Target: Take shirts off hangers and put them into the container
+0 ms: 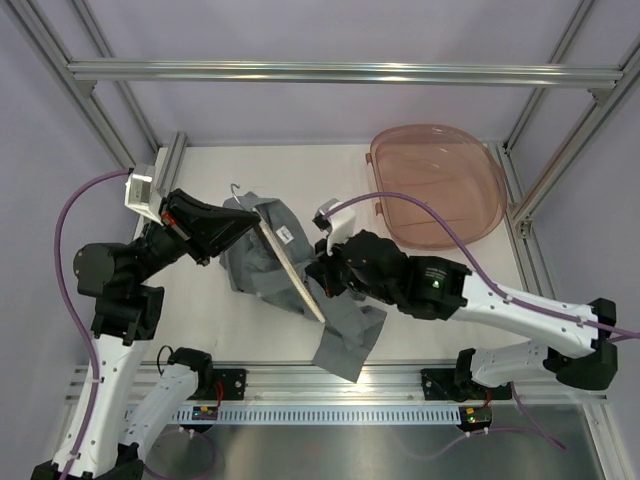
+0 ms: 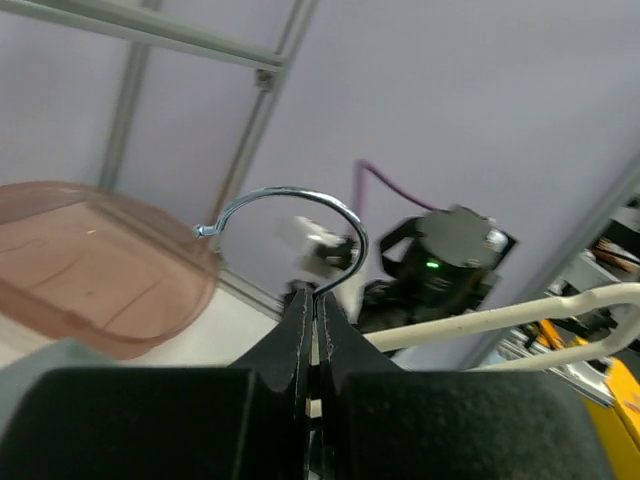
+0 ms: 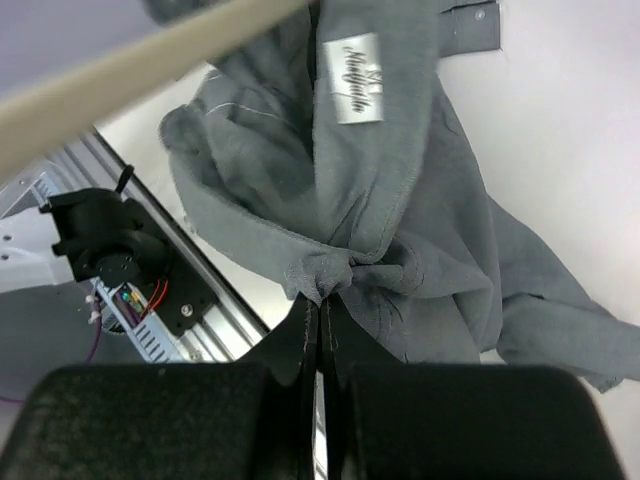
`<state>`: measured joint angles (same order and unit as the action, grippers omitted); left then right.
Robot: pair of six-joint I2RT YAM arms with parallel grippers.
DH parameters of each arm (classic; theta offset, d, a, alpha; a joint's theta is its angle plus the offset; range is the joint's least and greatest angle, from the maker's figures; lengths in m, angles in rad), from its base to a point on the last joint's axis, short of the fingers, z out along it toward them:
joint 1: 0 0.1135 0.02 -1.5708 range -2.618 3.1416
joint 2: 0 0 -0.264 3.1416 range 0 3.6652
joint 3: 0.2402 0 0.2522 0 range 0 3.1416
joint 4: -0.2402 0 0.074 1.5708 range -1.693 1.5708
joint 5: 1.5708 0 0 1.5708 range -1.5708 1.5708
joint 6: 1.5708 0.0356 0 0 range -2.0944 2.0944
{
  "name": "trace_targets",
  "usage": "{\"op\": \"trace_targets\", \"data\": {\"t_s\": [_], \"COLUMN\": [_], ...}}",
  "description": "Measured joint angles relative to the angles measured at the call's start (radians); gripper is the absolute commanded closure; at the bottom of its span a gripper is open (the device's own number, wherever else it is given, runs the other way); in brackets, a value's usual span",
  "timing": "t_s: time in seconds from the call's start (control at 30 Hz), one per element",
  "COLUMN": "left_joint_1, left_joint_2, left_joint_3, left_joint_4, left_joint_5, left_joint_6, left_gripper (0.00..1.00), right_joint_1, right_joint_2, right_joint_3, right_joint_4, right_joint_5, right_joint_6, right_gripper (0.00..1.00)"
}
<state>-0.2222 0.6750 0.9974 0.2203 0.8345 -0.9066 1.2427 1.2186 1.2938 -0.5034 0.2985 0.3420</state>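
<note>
Our right gripper (image 3: 318, 305) has its jaws pinched shut on a bunched fold of the shirt (image 3: 380, 200). The cloth looks soft, light and floppy. We expect it to sag and trail rather than keep any shape, and so small a pinch could slip if we pull hard. A fuller handful near the collar would hold better. Just beyond the fingertips hangs the collar with its label (image 3: 353, 78), and past that the cream hanger (image 3: 130, 70) crosses. We cannot tell how much of the shirt is round it.

Our left gripper (image 2: 315, 310) is clamped on the wire stem right under the hook (image 2: 300, 195). That wire is thin, stiff and smooth, so we judge the hanger may swivel between the pads. Its plastic loop runs off to the right of this gripper.

Below the right gripper a sleeve drapes toward the near table (image 1: 200, 170) edge, where it might snag on the rail. The container (image 1: 440, 185) lies beyond and to the right of that gripper, well apart, with bare table between. Its raised rim and the frame bar (image 1: 340, 72) farther off limit our lift.
</note>
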Motion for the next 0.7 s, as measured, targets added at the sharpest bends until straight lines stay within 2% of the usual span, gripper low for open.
{"op": "trace_targets", "data": {"t_s": [0.1,0.23,0.33,0.5,0.7], "left_joint_1": [-0.010,-0.011,-0.011,-0.012,-0.016], "left_joint_2": [-0.024,-0.048,-0.066,-0.093,-0.057], "left_joint_3": [0.010,0.096,0.129,0.042,-0.012], "left_joint_4": [0.010,-0.150,-0.241,-0.248,-0.321], "left_joint_5": [0.043,0.068,0.087,0.149,0.092], "left_joint_6": [-0.021,0.091,0.185,0.274,0.352], "left_gripper": [1.00,1.00,1.00,1.00,1.00], "right_joint_1": [-0.009,-0.064,-0.100,-0.104,-0.105], "right_joint_2": [0.093,0.081,-0.009,-0.156,-0.147], "right_joint_3": [0.125,0.181,0.120,-0.022,-0.121], "right_joint_4": [-0.027,-0.046,-0.077,-0.137,-0.193], "right_joint_5": [0.037,0.114,0.146,0.153,0.156], "right_joint_6": [-0.010,0.001,0.021,0.057,0.077], "right_gripper": [1.00,1.00,1.00,1.00,1.00]}}
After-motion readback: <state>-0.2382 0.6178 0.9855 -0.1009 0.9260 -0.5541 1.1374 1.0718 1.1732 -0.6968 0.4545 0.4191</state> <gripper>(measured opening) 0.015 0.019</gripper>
